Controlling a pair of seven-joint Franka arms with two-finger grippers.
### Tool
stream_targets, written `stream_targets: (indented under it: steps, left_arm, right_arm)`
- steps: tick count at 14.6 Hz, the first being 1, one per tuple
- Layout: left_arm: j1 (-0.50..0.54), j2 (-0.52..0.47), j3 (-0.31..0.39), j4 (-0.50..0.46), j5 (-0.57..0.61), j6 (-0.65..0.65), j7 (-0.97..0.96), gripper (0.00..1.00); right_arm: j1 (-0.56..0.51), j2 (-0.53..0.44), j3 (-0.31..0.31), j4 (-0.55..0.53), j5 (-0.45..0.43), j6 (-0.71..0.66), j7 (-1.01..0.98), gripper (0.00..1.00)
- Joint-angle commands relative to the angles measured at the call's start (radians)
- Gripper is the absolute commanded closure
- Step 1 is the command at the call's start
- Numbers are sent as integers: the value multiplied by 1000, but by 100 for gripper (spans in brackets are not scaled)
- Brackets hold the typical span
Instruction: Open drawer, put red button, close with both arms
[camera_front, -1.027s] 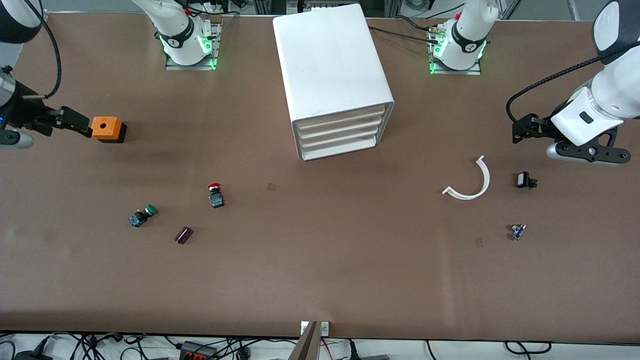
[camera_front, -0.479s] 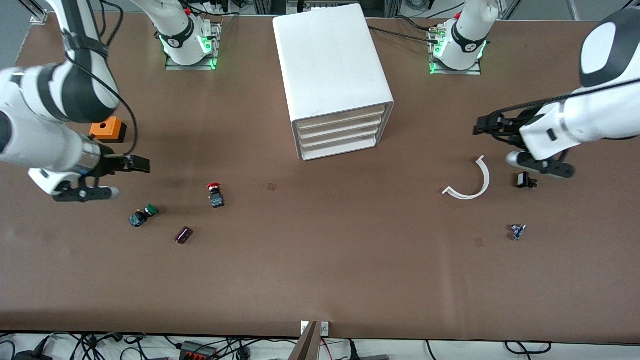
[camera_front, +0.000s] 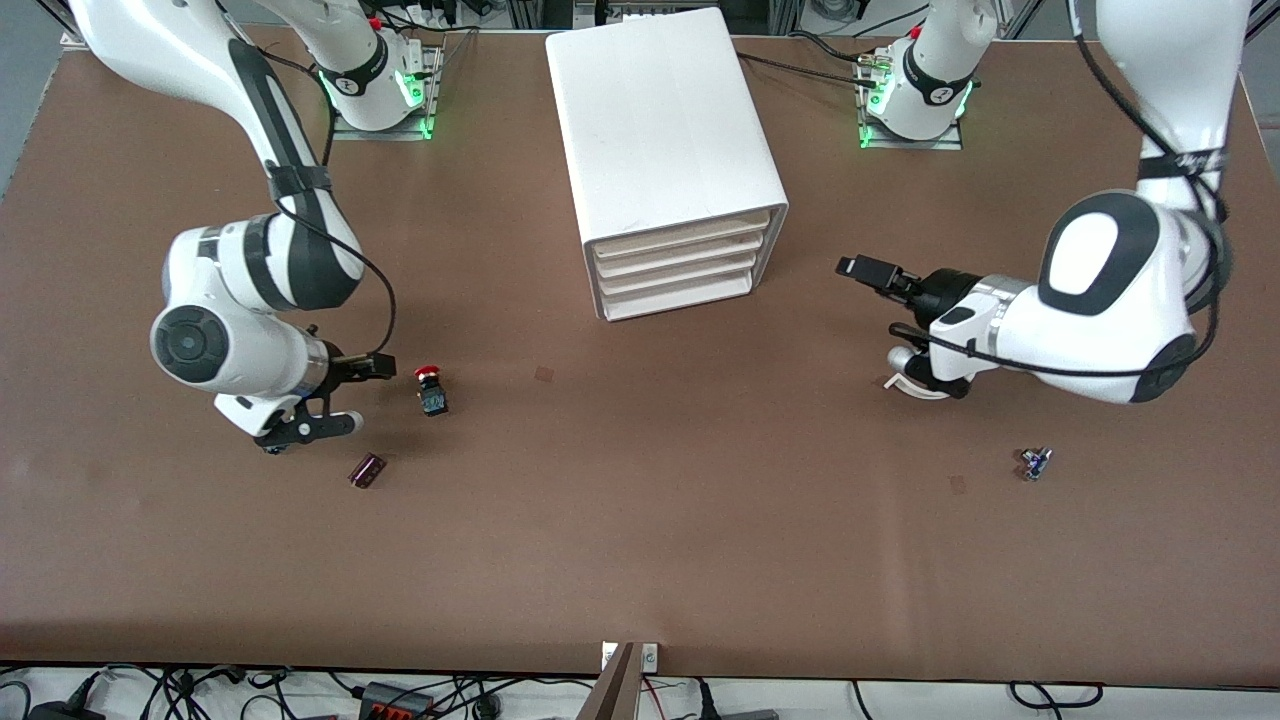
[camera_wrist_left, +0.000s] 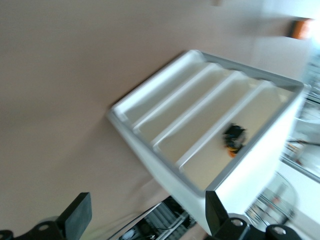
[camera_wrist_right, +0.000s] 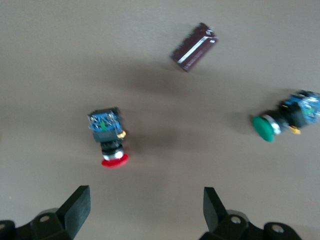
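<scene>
Both arms have swung inward: the right gripper (camera_front: 372, 369) (jaws spread) hangs beside the red button (camera_front: 430, 388); the left gripper (camera_front: 868, 270), jaws spread, faces the shut drawers (camera_front: 676, 266).

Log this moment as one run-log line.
phase: approach | right gripper: open, by red button | left gripper: open, facing drawer unit | drawers: shut

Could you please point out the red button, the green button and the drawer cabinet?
red button (camera_wrist_right: 114, 160), right wrist view, on its red cap.
green button (camera_wrist_right: 263, 128), right wrist view, on its green cap.
drawer cabinet (camera_front: 655, 110), front view, on its top.
</scene>
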Motion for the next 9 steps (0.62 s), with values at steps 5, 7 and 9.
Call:
stream_targets:
  steps: [5, 7, 9]
  left_arm:
    - [-11, 15, -36, -416, -428, 276, 596, 0]
    - [-20, 44, -50, -445, -480, 280, 649, 0]
    - [-25, 115, -64, -445, -546, 278, 766, 1]
  right_arm:
    - [72, 119, -2, 27, 8, 114, 6, 0]
    - [76, 138, -2, 25, 8, 136, 5, 0]
    - [83, 140, -2, 25, 8, 136, -5, 0]
